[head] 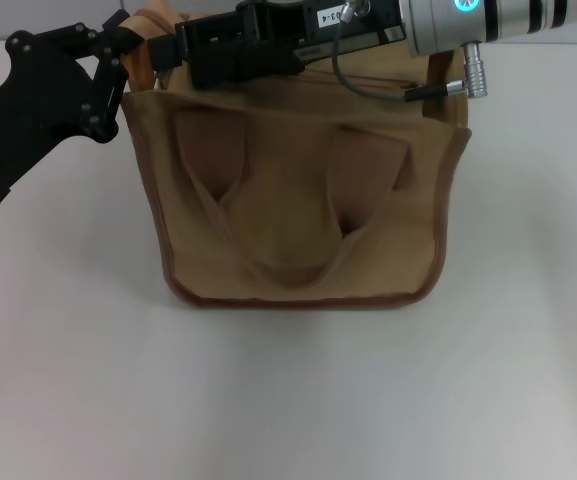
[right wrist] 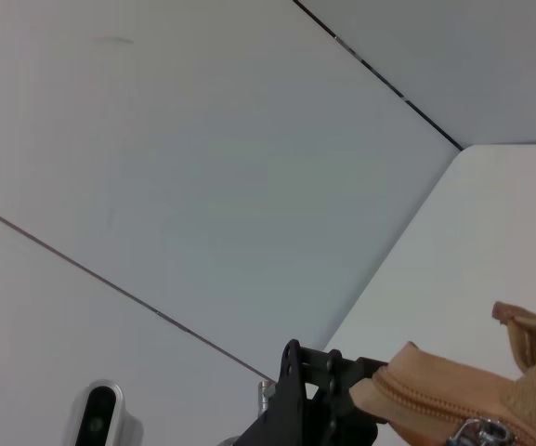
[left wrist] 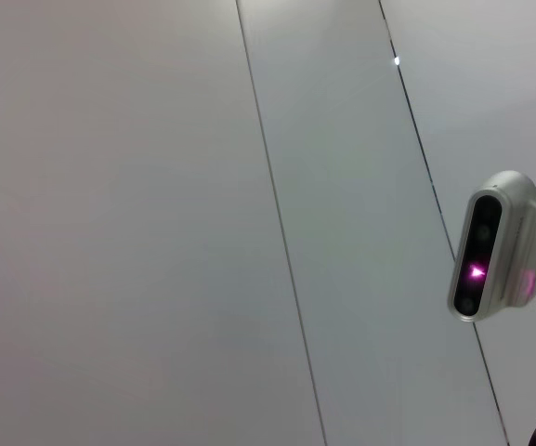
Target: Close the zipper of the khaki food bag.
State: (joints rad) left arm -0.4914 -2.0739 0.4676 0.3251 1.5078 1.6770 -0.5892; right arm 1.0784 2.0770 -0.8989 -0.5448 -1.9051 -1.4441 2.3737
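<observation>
Bag braced at its left corner, zip end in reach

The khaki food bag (head: 298, 215) stood upright on the white counter (head: 288, 400), handles drooping over its near face. At its far-left top corner the left tool (head: 133, 55) pinched the fabric — apparently to steady the bag against a pull. Over the far top edge the right tool (head: 243, 45) lay along the opening; I cannot tell whether it was spread or pressed together. The right wrist view showed the zipper (right wrist: 439, 409) with its silver pull (right wrist: 479, 433).
</observation>
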